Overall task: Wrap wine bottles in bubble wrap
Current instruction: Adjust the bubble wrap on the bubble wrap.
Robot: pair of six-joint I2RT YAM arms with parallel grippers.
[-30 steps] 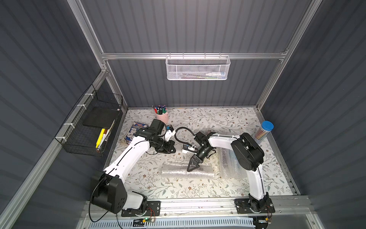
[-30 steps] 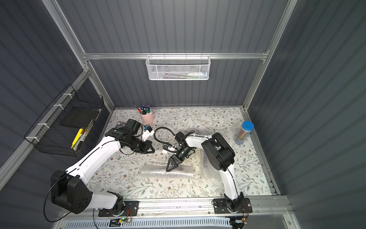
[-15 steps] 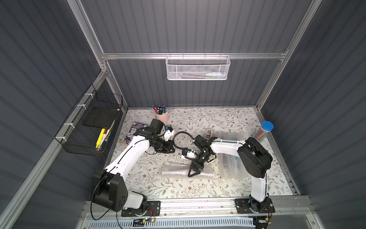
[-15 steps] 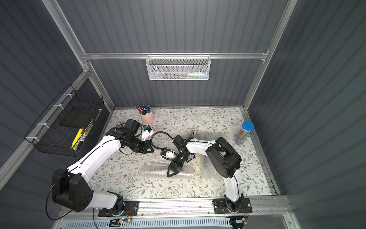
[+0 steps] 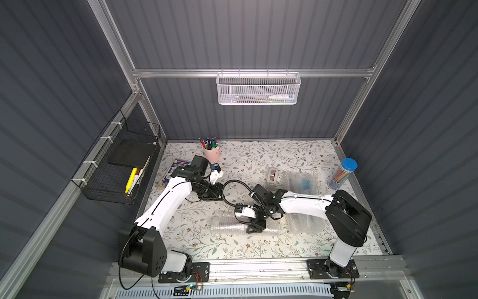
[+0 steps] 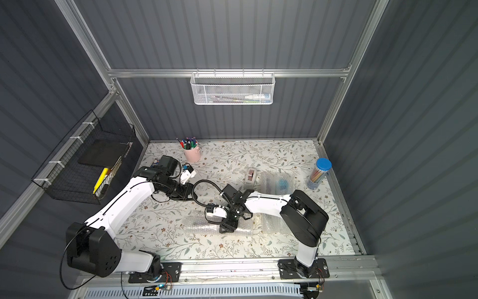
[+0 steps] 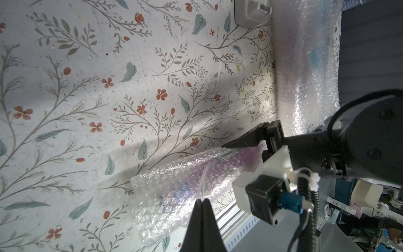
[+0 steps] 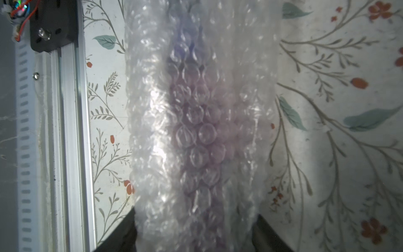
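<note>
Right gripper (image 8: 196, 236): jaws apart, one on each side of bubble wrap (image 8: 152, 109) roll, both touching it; firm clamp or not, cannot tell. Purple wine bottle (image 8: 196, 131) lies inside roll, flat on floral table (image 5: 258, 248), toward front edge. Left gripper (image 7: 202, 204): jaws pressed together, near roll's end. Blue wine bottle (image 5: 305, 184), also wrapped, lies farther back, just beside tape dispenser (image 5: 273, 176).

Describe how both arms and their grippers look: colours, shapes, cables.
The left arm and right arm match: smooth white link shells, bulky black joint housings, black base plates bolted to an aluminium rail. The left gripper and right gripper have black, tapered jaws, with white wrist-camera mounts. A black ribbed cable loops off the right wrist.
</note>
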